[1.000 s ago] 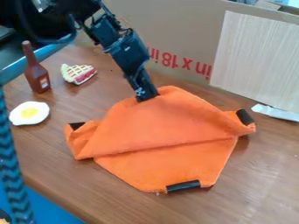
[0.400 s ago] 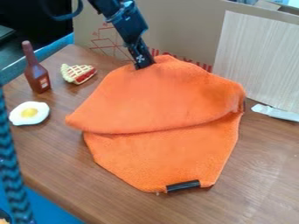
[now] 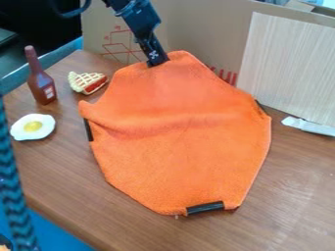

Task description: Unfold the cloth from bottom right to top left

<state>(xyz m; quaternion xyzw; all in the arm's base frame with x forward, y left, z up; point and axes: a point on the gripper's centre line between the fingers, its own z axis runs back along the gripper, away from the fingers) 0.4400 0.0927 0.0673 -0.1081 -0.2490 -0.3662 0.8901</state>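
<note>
Wood-grained tabletop [image 3: 294, 196] holds a brown bottle [image 3: 42, 88], a fried egg [image 3: 33, 127] and a pie slice [image 3: 88, 82] at the left, with brown cardboard [image 3: 196, 24] and a pale panel [image 3: 288, 63] standing behind. Black arm [image 3: 139, 17] slants down from the top edge, its gripper [image 3: 157, 63] pinching the far edge of the orange cloth [image 3: 190, 162], which spreads across the middle with a soft crease.

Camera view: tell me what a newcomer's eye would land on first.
Most likely the big orange cloth, spread across the middle of the wooden table. Next, the black gripper at the cloth's far edge, in front of the cardboard. Then perhaps the toy fried egg at the left.
</note>
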